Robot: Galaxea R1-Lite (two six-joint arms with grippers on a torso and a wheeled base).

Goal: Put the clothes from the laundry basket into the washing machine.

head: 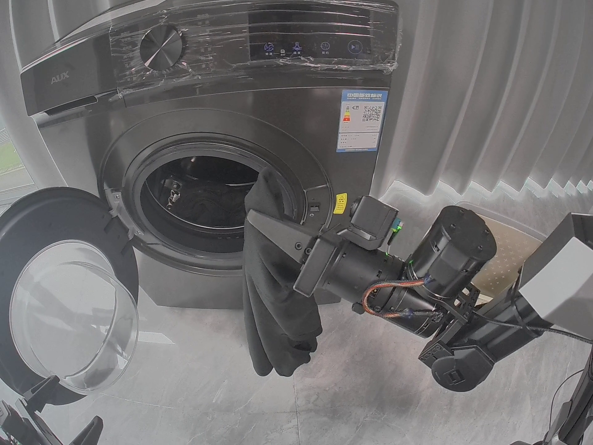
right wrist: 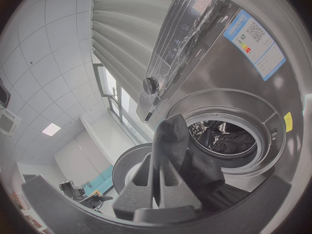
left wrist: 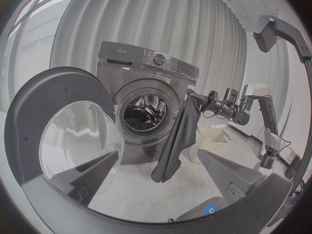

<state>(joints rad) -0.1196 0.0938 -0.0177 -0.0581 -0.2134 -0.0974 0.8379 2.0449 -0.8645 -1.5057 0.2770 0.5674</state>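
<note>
Operator, your right claw [head: 253, 217] is clamped on a black garment [head: 275, 304] before the washing machine [head: 247, 100] opening. Your left claw [left wrist: 156, 152] stands apart near the door [left wrist: 65, 88].

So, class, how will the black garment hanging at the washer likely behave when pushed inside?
Probably floppy: the black garment hangs in limp folds from the right hand. Likely light, as one pinch carries it. Its low tail may drag on the door rim.

The garment [head: 278, 316] in my right hand [head: 252, 215] is plain black. The washer [head: 216, 112] is dark grey, with a blue-and-white label [head: 361, 120] and yellow sticker [head: 340, 203]. The basket [left wrist: 214, 137] is cream, perforated.
</note>
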